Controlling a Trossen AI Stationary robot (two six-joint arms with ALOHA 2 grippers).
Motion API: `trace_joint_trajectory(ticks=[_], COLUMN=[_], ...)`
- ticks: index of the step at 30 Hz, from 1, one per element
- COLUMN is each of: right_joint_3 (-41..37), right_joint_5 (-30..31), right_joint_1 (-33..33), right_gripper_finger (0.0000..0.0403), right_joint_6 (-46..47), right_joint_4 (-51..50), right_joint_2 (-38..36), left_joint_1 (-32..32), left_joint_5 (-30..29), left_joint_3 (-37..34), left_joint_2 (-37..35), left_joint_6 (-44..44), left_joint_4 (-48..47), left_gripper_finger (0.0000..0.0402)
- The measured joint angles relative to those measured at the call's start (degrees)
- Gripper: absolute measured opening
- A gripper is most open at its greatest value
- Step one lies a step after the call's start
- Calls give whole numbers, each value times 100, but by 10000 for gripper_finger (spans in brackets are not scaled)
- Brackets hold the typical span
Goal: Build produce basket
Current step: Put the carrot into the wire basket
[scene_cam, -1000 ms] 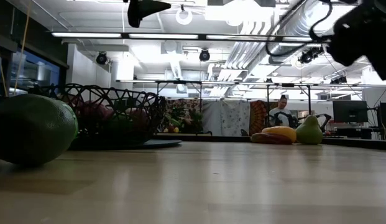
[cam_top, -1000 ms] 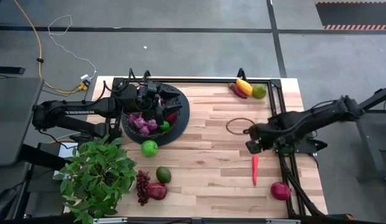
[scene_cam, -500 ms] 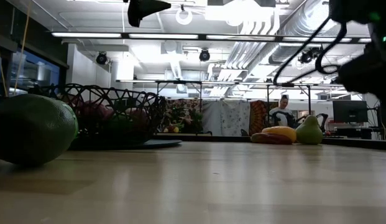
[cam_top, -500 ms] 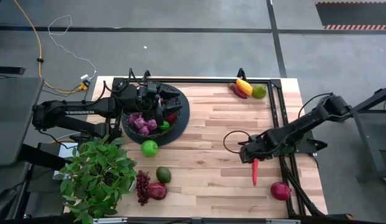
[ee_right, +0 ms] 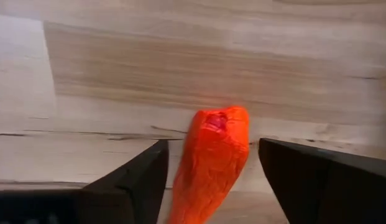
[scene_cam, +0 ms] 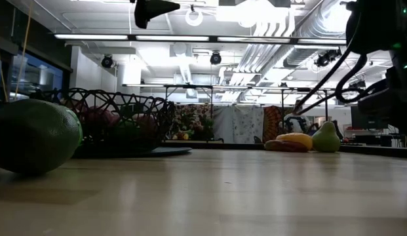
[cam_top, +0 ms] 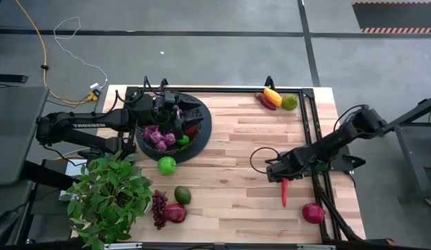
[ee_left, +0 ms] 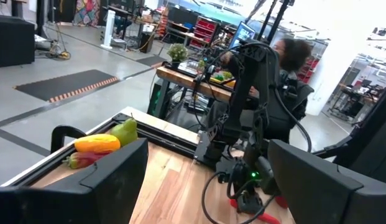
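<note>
1. right gripper (cam_top: 279,171) low over the table (cam_top: 236,146), at the stem end of the red chili (cam_top: 284,192), far across the table from the basket (cam_top: 201,128)
2. right wrist view: fingers (ee_right: 130,180) spread, chili (ee_right: 211,162) between them, not clamped; contact cannot be told
3. chili lies flat on the wood, red pomegranate (cam_top: 313,212) near its tip
4. left gripper (cam_top: 177,117) hovers over the basket; fingers (ee_left: 105,180) parted, nothing between them
5. basket holds purple items (cam_top: 159,137)
6. green apple (cam_top: 166,165) just outside the basket rim, avocado (cam_top: 182,195) farther out
7. yellow pepper (cam_top: 272,96) at the table's far corner from the basket
</note>
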Motion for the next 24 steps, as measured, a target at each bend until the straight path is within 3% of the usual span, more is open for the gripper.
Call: trace_joint_trajectory(ticks=[6,12,18,24], right_joint_3=[19,100,697,1369], right_joint_5=[2,69,1120,2720], right_joint_1=[-4,0,-133,-751], right_gripper_finger=[141,63,63,76], right_joint_6=[-60,-644,-1540,-3071], right_joint_4=[90,-349,-1341,-588], right_joint_2=[98,-260,-1257,-2196], left_joint_1=[0,0,0,0], left_joint_5=[-69,-69,-67,-67], left_joint_3=[0,0,0,0], left_joint_2=[0,0,0,0], left_joint_6=[1,1,1,-27], left_joint_4=[-2,1,1,1], left_gripper_finger=[319,319,319,319])
